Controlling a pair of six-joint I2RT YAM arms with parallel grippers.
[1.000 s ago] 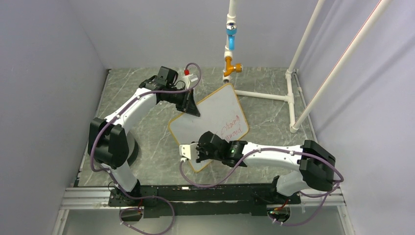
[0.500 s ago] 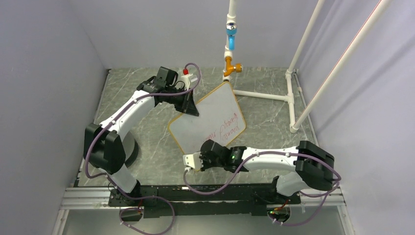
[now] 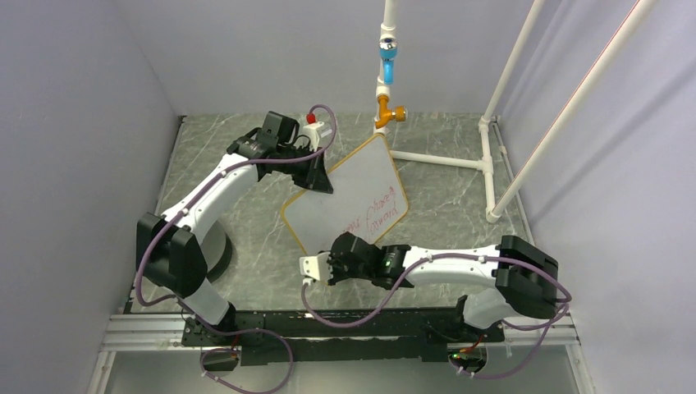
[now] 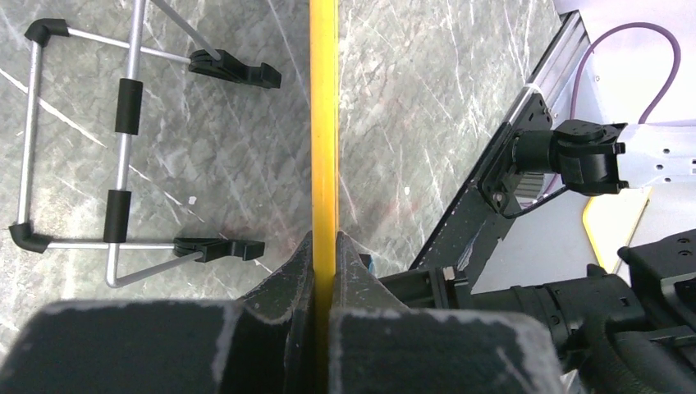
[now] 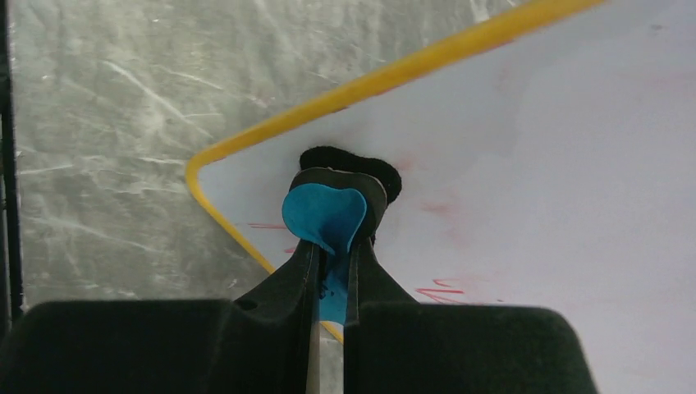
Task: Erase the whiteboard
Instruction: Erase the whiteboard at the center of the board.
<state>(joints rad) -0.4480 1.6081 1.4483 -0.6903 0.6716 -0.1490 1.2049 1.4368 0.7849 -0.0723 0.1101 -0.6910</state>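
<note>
Erasing partly done. Whiteboard [image 3: 349, 193] mid-tabletop, held at tilt, one corner toward far edge. Red handwriting [image 3: 379, 212] left along side facing right edge; faint red smears near corner closest to near edge; rest of face clean, glossy white. Left gripper [image 4: 324, 246] clamped on thin yellow frame edge. Right gripper [image 5: 328, 246] clamped on blue eraser [image 5: 322, 215], black felt pad pressed to board by rounded corner. Tabletop [image 3: 460, 197] grey, marbled.
</note>
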